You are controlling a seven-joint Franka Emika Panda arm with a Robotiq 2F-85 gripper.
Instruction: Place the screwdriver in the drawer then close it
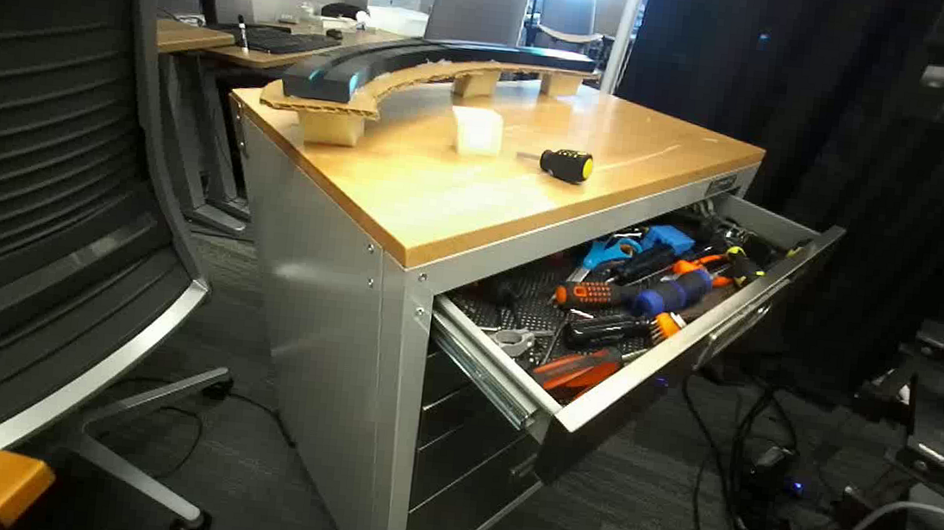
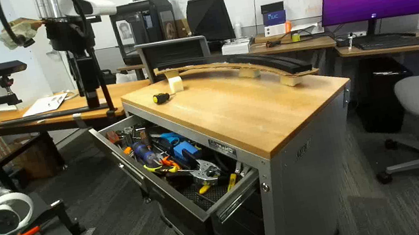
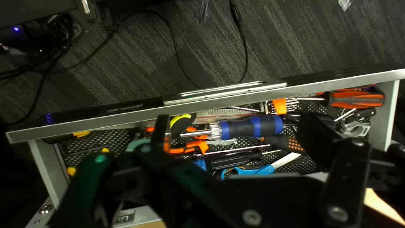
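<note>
The stubby black screwdriver has a yellow-ended handle. It lies on the light wooden cabinet top, near the edge above the drawer; it also shows in an exterior view. It is outside the wrist view. The shallow grey drawer is pulled out and full of tools; it shows in an exterior view and the wrist view. My gripper is open and empty, its fingers far apart, above the drawer. I cannot make it out for certain in the exterior views.
A white foam block stands beside the screwdriver. A curved black piece on cardboard rests on blocks at the back. The drawer holds a blue-handled tool and blue scissors. A chair stands beside the cabinet.
</note>
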